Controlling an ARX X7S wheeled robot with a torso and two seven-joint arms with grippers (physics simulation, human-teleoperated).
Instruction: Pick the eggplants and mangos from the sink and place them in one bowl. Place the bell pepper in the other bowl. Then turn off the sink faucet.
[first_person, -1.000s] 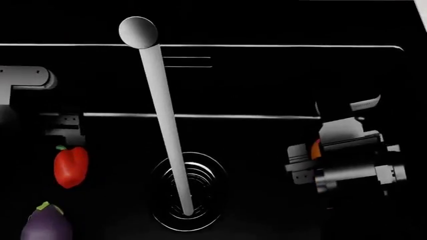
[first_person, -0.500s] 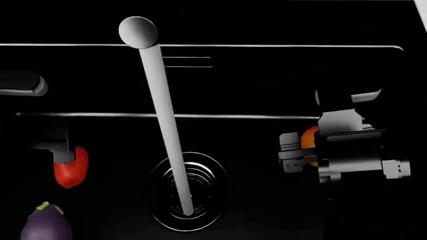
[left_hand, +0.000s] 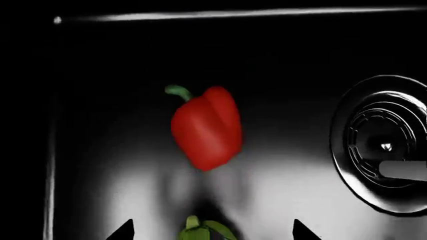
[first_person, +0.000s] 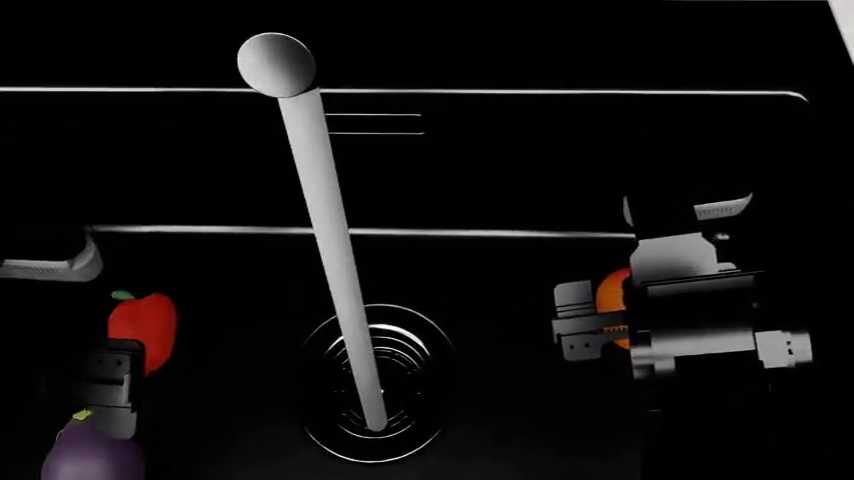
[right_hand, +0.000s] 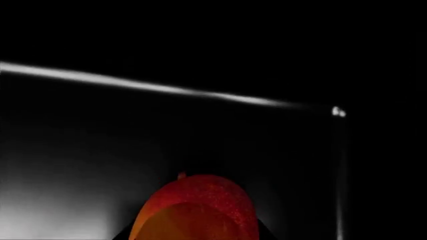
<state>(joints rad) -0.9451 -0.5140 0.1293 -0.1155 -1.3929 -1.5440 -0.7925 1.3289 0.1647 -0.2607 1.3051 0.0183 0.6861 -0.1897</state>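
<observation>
Your right gripper (first_person: 598, 320) sits low in the large black rectangular sink (first_person: 534, 93), its fingers set closely around an orange-yellow oval mango with a red blush (right_hand: 193, 210); whether they actually pinch it you cannot tell. Your left gripper (first_person: 110, 385) hangs between the glossy red lobed bell pepper (left_hand: 207, 127) and the plump dark purple eggplant with a green cap (first_person: 91, 452); its finger tips stand apart and hold nothing. The slim grey tubular faucet (first_person: 327, 240) reaches over the round ringed chrome drain (first_person: 400, 345).
</observation>
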